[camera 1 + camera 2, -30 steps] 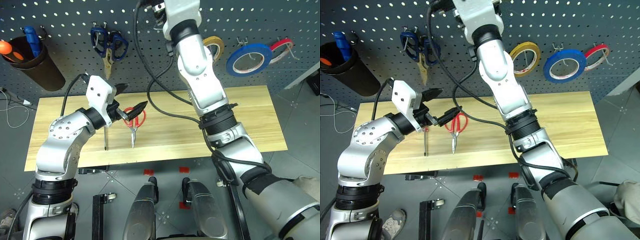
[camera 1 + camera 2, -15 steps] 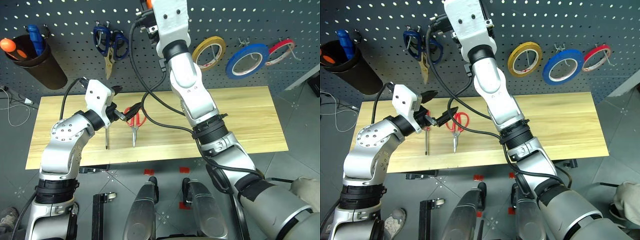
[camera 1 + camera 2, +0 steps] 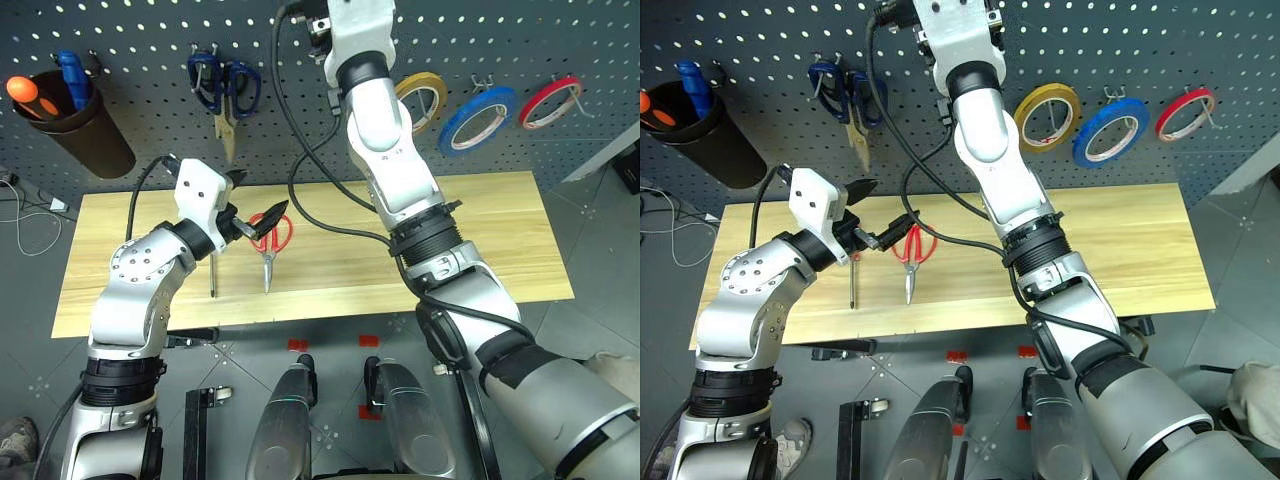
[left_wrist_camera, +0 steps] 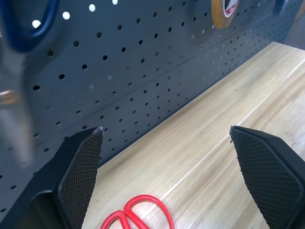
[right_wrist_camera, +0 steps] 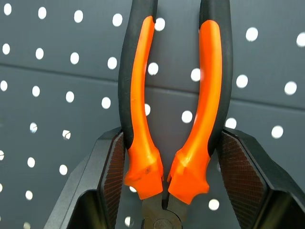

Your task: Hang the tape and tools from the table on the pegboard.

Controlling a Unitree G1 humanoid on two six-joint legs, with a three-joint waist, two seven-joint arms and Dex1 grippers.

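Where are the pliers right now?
In the right wrist view, the pliers sit between the right gripper fingers, handles up against the pegboard.

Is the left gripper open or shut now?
Open: the left gripper has its two black fingers far apart, nothing between them, above the red-handled scissors.

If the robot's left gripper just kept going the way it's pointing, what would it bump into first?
Most likely the pegboard. The open left gripper points over the table toward that dark panel, and the red scissors lie below its line. Depth is hard to judge.
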